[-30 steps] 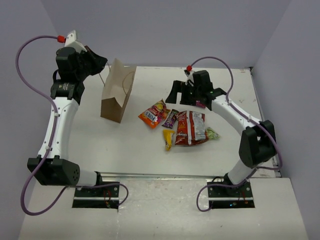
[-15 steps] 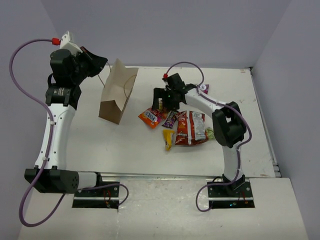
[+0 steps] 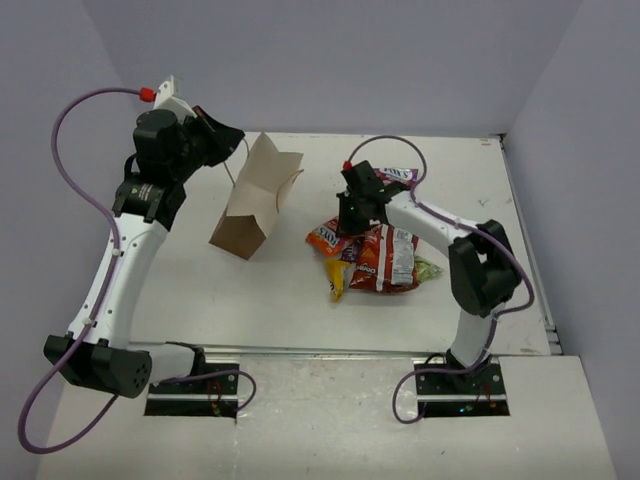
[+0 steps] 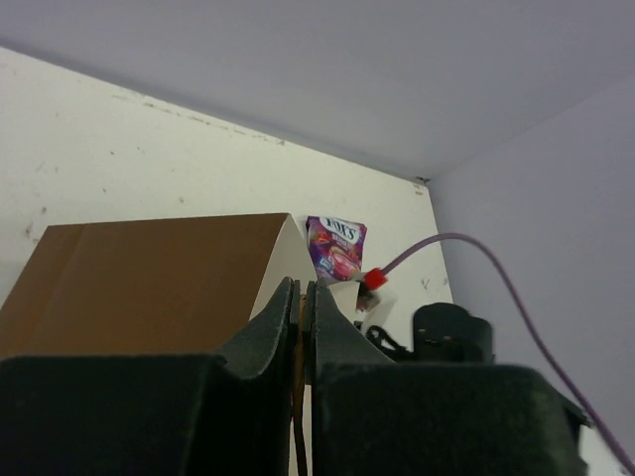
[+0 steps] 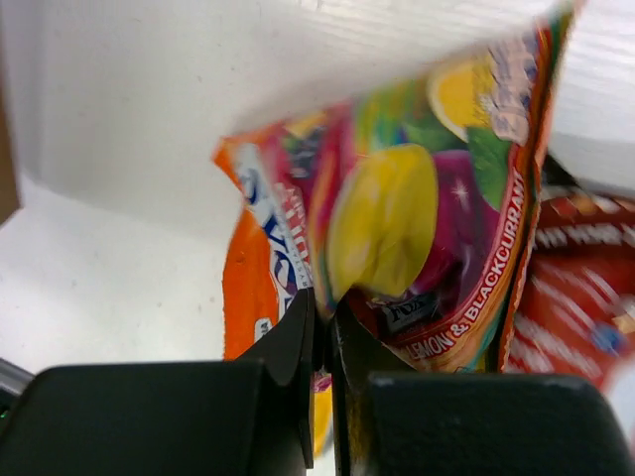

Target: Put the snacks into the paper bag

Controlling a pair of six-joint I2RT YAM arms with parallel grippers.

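Top view: left tool (image 3: pixel 226 140) is raised over the far left of the surface (image 3: pixel 200 290), pinched on the thin handle (image 3: pixel 236 168) of the paper bag (image 3: pixel 250 205). The bag hangs tilted, mouth turned right toward the snacks, presumably to offer an opening. Right tool (image 3: pixel 346 216) is low over the pile, clamped on the orange packet (image 3: pixel 328 240). The red chip bag (image 3: pixel 385 255) lies just beside it and the magenta pouch (image 3: pixel 396 175) lies behind. Left wrist view: jaws are together on a thin brown strip, which I take for the handle, with the bag's brown wall (image 4: pixel 149 278) below. Right wrist view: jaws are closed on the packet's (image 5: pixel 387 218) lower edge. An edge grip suits a flat, slippery wrapper. No snack is visibly in the bag.
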